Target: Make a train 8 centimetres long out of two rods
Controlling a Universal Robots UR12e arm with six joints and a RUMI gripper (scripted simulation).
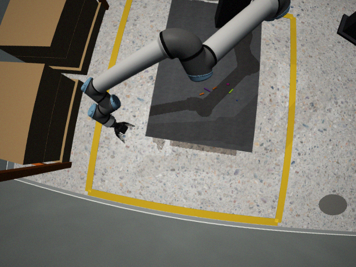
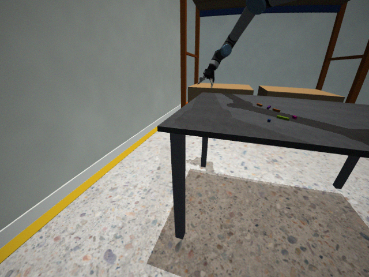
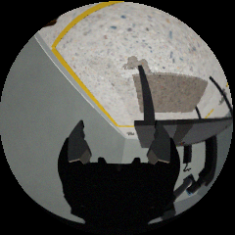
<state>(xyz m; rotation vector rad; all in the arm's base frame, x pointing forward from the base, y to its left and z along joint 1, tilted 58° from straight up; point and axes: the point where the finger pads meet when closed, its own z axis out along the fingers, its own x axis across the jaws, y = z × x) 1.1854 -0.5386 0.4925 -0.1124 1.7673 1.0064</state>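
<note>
Several small rods lie on the dark table (image 1: 204, 94). Two orange rods (image 1: 201, 93) (image 1: 214, 88) lie apart, with a purple rod (image 1: 207, 89) between them. A lime rod (image 1: 231, 90), a magenta rod (image 1: 227, 84) and a small blue rod (image 1: 236, 100) lie further right. In the exterior view they show as orange (image 2: 259, 104) (image 2: 276, 109), purple (image 2: 268, 107), lime (image 2: 282, 117), magenta (image 2: 294, 117) and blue (image 2: 268, 120). My gripper (image 1: 126, 132) is open and empty, off the table's left side, far from the rods. It also shows in the exterior view (image 2: 207, 80) and the wrist view (image 3: 119, 149).
Two brown boxes (image 1: 28, 112) (image 1: 31, 23) on a shelving rack stand left of the gripper. A yellow floor line (image 1: 94, 149) frames the table area. The arm's elbow (image 1: 189, 54) hangs over the table's back half.
</note>
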